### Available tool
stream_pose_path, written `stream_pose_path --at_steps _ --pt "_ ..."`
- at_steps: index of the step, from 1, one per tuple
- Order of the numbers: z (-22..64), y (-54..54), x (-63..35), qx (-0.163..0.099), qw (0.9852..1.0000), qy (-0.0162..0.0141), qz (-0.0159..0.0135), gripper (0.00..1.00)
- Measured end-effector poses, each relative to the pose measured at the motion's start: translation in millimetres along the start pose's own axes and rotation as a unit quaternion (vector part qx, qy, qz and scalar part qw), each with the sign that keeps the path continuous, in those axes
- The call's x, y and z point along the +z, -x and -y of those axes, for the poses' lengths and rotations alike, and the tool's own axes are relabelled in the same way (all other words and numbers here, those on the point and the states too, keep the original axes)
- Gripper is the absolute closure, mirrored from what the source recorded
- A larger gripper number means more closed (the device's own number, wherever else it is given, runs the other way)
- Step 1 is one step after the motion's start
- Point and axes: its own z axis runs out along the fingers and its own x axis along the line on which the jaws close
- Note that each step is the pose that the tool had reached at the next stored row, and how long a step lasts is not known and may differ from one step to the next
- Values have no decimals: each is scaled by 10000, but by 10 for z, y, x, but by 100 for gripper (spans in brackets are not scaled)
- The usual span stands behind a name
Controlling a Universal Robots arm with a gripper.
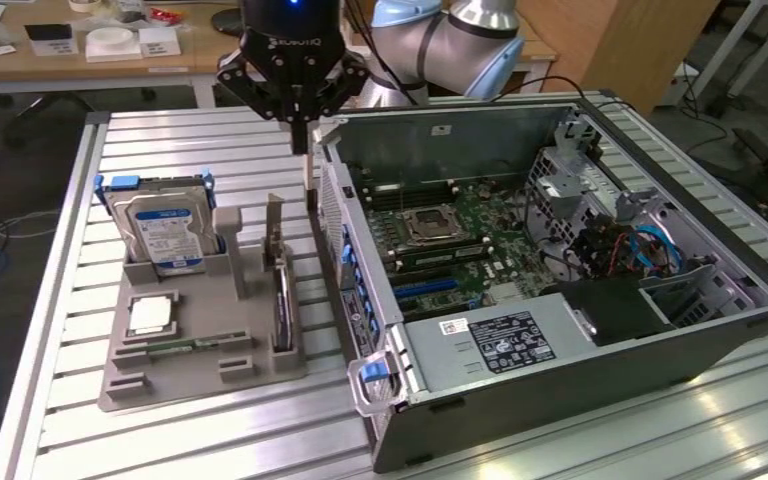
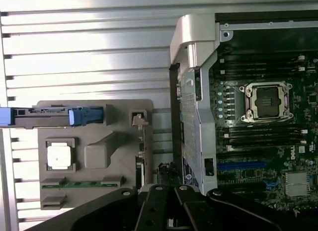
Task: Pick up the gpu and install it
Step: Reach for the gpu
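Now the fingers (image 1: 300, 128) are clenched together and grasp nothing, hanging over the narrow gap between the grey holder tray (image 1: 137, 385) and the open computer case (image 1: 584, 365). In the wrist view the fingers (image 2: 173, 203) sit just beside the case's wall. The gpu (image 1: 281, 300) stands on edge in a slot of the tray on the side nearest the case, its metal bracket end rising toward the fingers but apart from them; from the wrist it shows as a thin dark strip (image 2: 139, 161). On the same tray a hard drive (image 1: 164, 235) with a blue label stands upright in a blue-edged carrier, with a processor chip (image 1: 152, 316) lying flat and a memory stick (image 1: 177, 347) near it. The case's tall perforated wall (image 1: 337, 205) stands between the gpu and the motherboard (image 1: 484, 225), where the processor socket (image 1: 427, 228) and blue expansion slots (image 1: 431, 290) lie exposed. Everything rests on a slatted metal worktop (image 1: 197, 140).
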Motion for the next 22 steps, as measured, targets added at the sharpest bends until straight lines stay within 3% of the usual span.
stream_pose_path --at_steps 5,16,22 --pt "5 -67 -1 0 10000 0 0 89" --pt "25 -331 -2 2 10000 0 0 89" --pt "26 -339 -3 2 10000 0 0 89"
